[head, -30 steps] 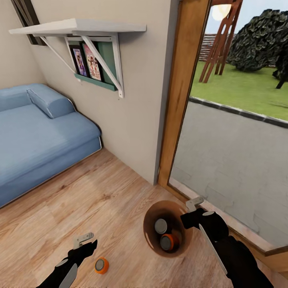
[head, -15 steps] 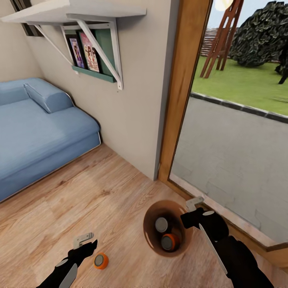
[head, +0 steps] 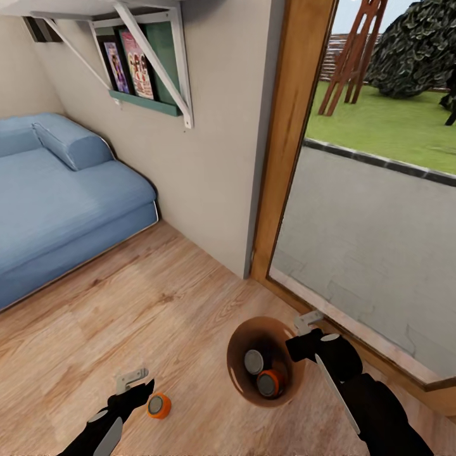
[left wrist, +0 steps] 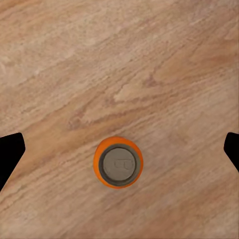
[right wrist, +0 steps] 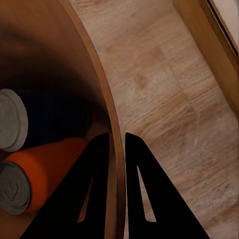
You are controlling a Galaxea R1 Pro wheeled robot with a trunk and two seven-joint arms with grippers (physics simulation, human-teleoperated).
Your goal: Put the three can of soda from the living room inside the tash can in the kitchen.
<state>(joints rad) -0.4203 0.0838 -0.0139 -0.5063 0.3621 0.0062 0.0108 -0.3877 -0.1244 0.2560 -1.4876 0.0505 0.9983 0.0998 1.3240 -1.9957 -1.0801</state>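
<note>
Right wrist view: right gripper (right wrist: pixel 115 142) pinches the trash can (right wrist: pixel 102 94) rim (left gripper (left wrist: pixel 119 149) spread wide).

Floor (head: pixel 158 297): light wood w/ darker grain streaks. Orange can (head: pixel 158 405) w/ grey metal top is seen standing on it; same orange/grey in left wrist view (left wrist: pixel 118 163). Bin (head: pixel 237 373): brown rim & inside, dark shadow at bottom; inside, an orange can (head: pixel 270 383) w/ grey top and a second grey top (head: pixel 254 361) are seen, body colour hidden. Both arms black, fingers (head: pixel 131 379) black. Sofa (head: pixel 57 196) plain blue. Wall beige; door frame (head: pixel 288 139) mid-brown wood. Shelf brackets white, back panel teal.
</note>
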